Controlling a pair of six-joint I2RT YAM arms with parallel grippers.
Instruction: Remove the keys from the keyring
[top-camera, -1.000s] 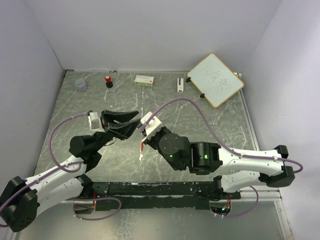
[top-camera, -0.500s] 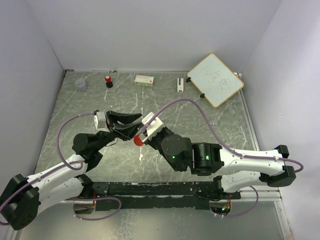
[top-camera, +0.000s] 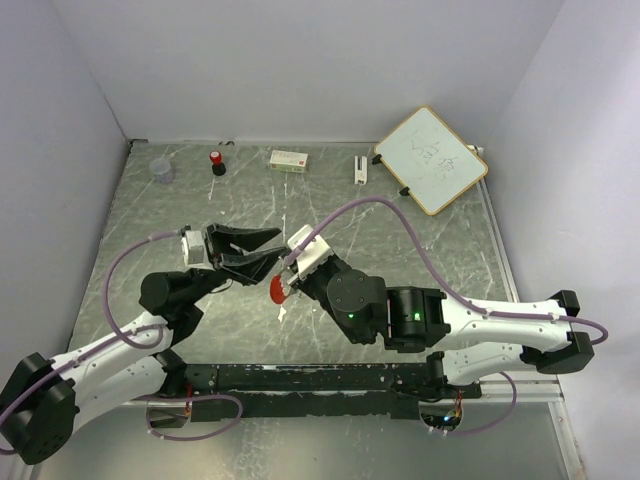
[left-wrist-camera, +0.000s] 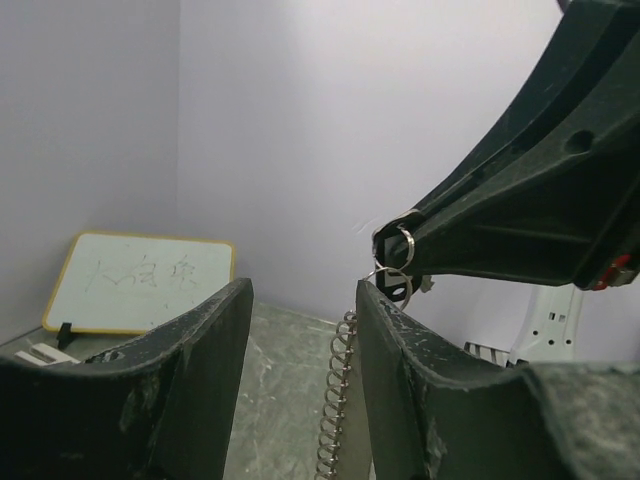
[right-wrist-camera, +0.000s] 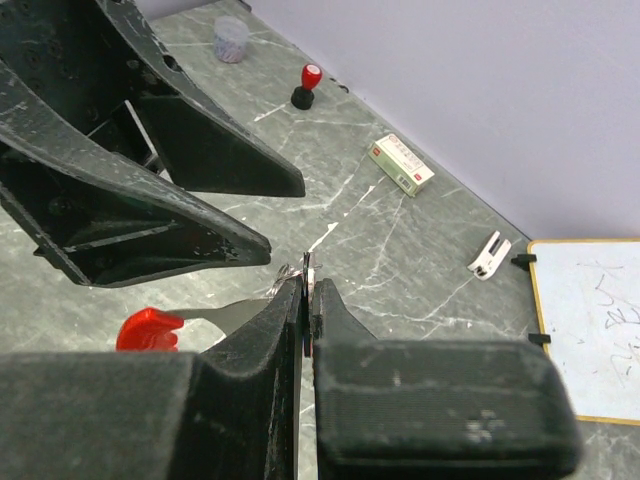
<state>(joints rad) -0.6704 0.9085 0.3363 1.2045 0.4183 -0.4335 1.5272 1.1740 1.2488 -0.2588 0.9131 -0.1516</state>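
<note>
My right gripper is shut on a thin silver keyring, held above the table. The ring shows at its fingertip in the left wrist view, with a second ring and a silver coil chain hanging below. A red tag on a flat grey blade dangles under it. I cannot make out separate keys. My left gripper is open and empty, its fingertips just left of the ring, which lies outside the jaws.
A red-capped black bottle, a clear cup, a small box and a white clip stand along the back edge. A whiteboard lies at the back right.
The red tag has swung out into view under the right gripper. The left gripper moved right toward the ring, then drew back slightly left, still open.
</note>
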